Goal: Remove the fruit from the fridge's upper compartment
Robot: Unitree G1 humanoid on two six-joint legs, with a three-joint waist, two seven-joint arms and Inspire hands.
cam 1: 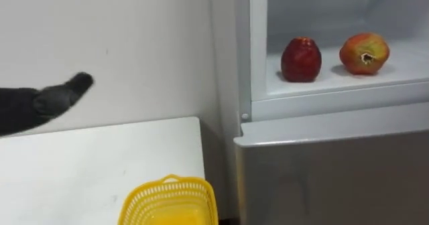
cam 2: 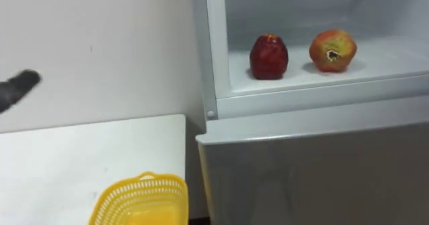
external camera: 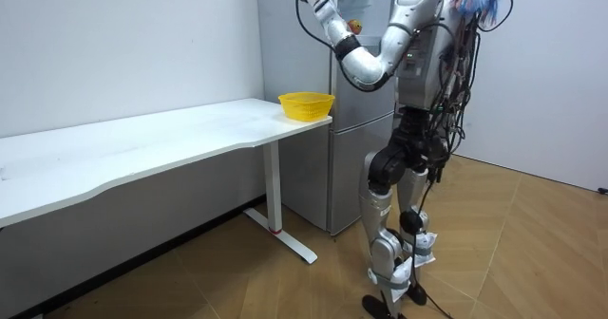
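While we stand close in front of the fridge [cam 1: 322,178], beside the end of the white tabletop [cam 1: 80,165], its upper compartment is open and we look straight in. Two fruits sit on the white shelf [cam 1: 402,71] near the front edge: a dark red fruit [cam 1: 301,60] and, to its right, a red-and-yellow fruit [cam 1: 364,53]. They are near each other but not touching. Neither has been touched, as far as we can see.

Our left hand [cam 1: 64,94] is raised at the left, in front of the bare wall [cam 1: 134,37] above the tabletop, well apart from the fridge opening and from both fruits. It shows as a dark shape, and we cannot tell whether its fingers are straight or curled. We see nothing carried in it. In the room view the left arm reaches high, up towards the top of the fridge.

A yellow basket [cam 1: 171,198] stands on the corner of the tabletop just beside the fridge, and looks empty from here.

We judge the task to be at an early stage. The compartment is open, but reaching in, grasping a fruit and bringing it out, most likely to the basket, are all left to do.
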